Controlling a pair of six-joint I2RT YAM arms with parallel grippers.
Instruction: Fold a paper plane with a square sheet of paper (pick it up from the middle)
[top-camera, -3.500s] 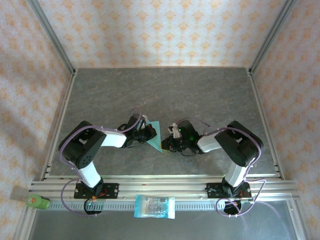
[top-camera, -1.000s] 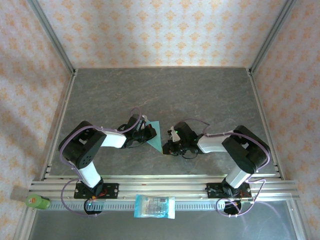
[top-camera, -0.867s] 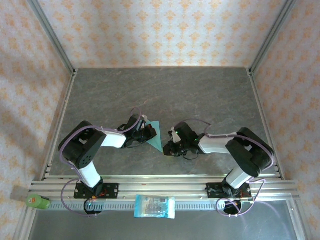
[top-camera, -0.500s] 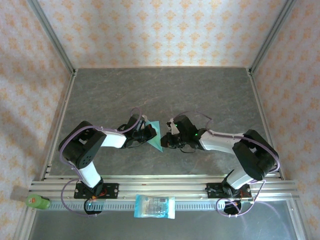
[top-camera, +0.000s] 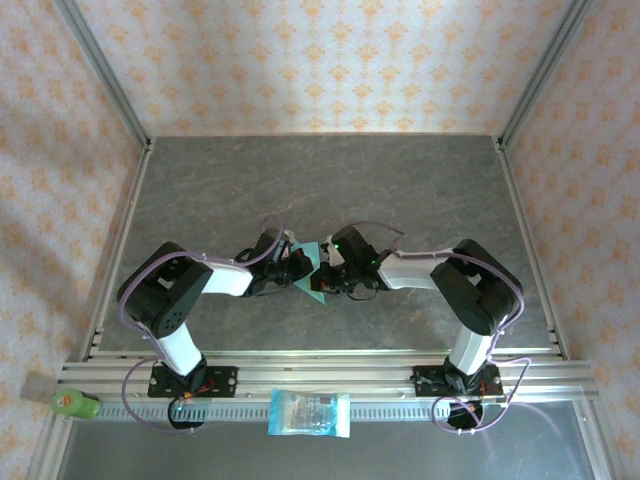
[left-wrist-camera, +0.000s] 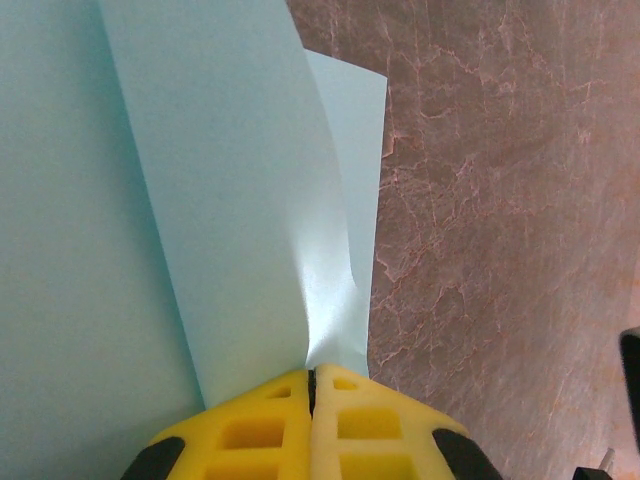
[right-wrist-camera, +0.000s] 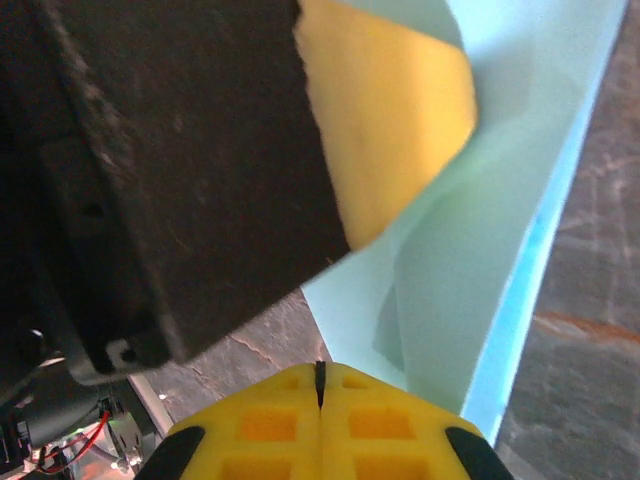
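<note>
Two pairs of yellow pads are each pressed flat together. The left gripper has its jaws closed on the square sheet of paper. The light teal sheet rises straight out of the seam between the pads. One layer curls forward from the pinch, and a flatter layer lies behind it to the gripper's right, its corner out over the table.

The right gripper also has its jaws fully together, pad against pad. Teal paper stands just ahead of its tip and to its right, with a bright folded edge running away from the pad. Whether any of that edge is nipped in the seam cannot be told. Very close ahead of the right gripper are the black body and one yellow pad of the left gripper, with the paper bent around that pad.

From above, the two grippers meet tip to tip over the grey marbled table. The paper shows as a small teal triangle between them, one point reaching back towards the arm bases.

Well behind both grippers runs an aluminium rail. A blue-and-white printed packet lies just beyond it, between the two bases, and a green bottle lies out past the left arm's base.
</note>
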